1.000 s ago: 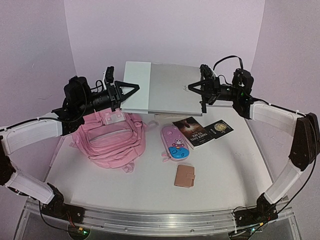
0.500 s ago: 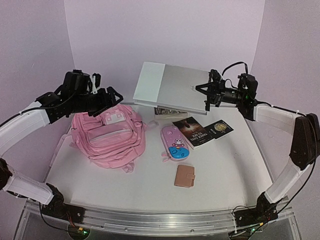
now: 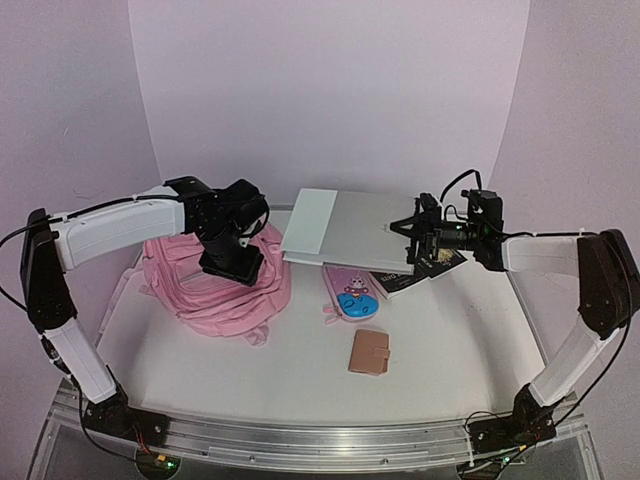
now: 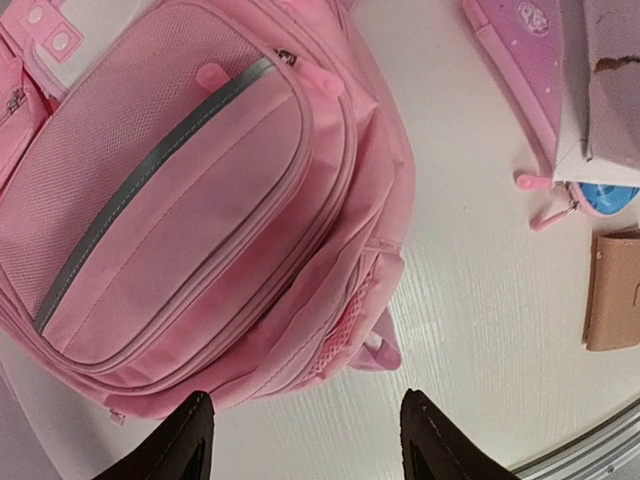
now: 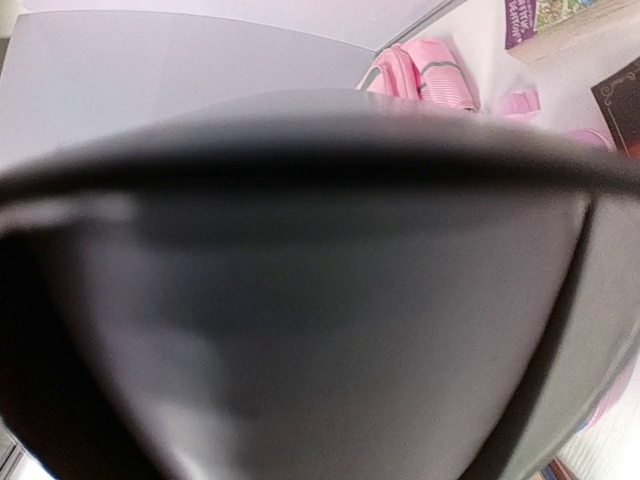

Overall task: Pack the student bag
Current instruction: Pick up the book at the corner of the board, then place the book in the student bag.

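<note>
1. Pink student bag (image 3: 215,295) sits left on the worktop (image 3: 450,350), straight below the left jaws, which gape empty; the left arm is nearer.
2. Right jaws pinch the raised grey laptop (image 3: 350,225) by its edge.

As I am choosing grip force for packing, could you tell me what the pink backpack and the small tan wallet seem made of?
The student bag looks like soft matte woven fabric: visible weave, stitched seams, slumped shape. The tan wallet looks like smooth leather or an imitation, with crisp edges; which one I cannot tell.
</note>
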